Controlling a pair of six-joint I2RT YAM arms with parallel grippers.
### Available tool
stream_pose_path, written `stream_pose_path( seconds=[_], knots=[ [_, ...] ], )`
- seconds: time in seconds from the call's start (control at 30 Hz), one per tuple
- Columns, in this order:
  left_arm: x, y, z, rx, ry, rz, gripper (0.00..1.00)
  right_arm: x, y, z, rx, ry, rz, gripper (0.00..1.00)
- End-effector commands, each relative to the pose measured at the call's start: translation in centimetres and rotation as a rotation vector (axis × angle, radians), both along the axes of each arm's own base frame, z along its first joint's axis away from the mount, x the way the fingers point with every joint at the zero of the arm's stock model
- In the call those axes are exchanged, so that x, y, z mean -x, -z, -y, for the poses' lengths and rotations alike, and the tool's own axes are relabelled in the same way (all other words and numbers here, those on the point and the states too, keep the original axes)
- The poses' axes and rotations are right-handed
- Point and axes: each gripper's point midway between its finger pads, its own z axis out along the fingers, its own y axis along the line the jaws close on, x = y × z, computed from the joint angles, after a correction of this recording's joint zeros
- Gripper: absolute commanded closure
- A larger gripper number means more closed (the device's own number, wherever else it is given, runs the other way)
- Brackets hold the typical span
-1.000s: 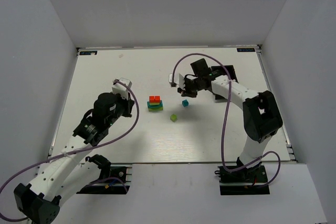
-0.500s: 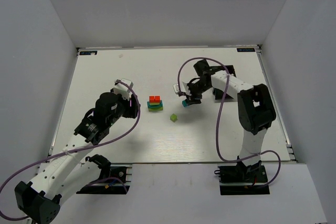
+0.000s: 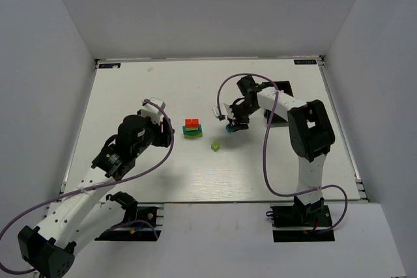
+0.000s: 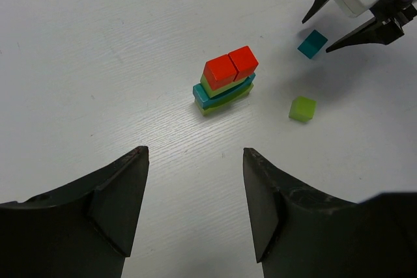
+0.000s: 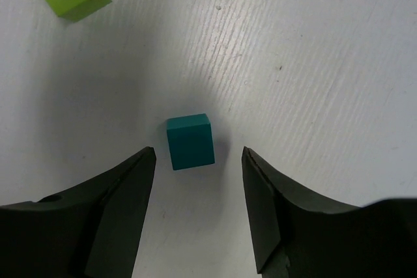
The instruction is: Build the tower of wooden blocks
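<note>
The wood block tower (image 3: 192, 128) stands mid-table: lime and teal flat bars stacked, with two red cubes (image 4: 231, 66) side by side on top. My left gripper (image 4: 195, 155) is open and empty, hovering short of the tower (image 4: 223, 86). A loose teal cube (image 5: 189, 141) lies on the table just beyond the tips of my open right gripper (image 5: 199, 154), touching neither finger. A loose lime cube (image 3: 215, 146) sits between the tower and the teal cube (image 3: 230, 127), nearer the front. The right gripper (image 3: 232, 122) hangs low over the teal cube.
A black object (image 3: 284, 85) lies at the back right, mostly hidden behind the right arm. White walls enclose the table on three sides. In the left wrist view, the right gripper's fingers (image 4: 365, 30) point toward the teal cube (image 4: 313, 43), with the lime cube (image 4: 302, 109) nearer.
The right arm swung left and down until its spread fingers reached the teal cube. The left gripper opened.
</note>
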Motion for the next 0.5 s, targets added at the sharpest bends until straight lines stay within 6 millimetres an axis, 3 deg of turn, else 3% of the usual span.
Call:
stream_pose_path(
  seconds=[0.0, 0.2, 0.33, 0.47],
  knots=[
    [0.1, -0.8, 0.1, 0.018, 0.009, 0.019, 0.3, -1.3, -0.7, -1.0, -0.014, 0.012, 0.033, 0.4],
    [0.2, -1.0, 0.0, 0.023, 0.009, 0.027, 0.3, -1.3, -0.1, -1.2, -0.009, 0.026, 0.012, 0.52],
    [0.2, -1.0, 0.0, 0.023, 0.009, 0.027, 0.3, -0.9, 0.0, -1.6, -0.001, 0.025, -0.012, 0.73],
    [0.2, -1.3, 0.0, 0.027, 0.009, 0.035, 0.3, -0.3, -1.0, -3.0, -0.047, 0.023, -0.047, 0.82]
  ],
)
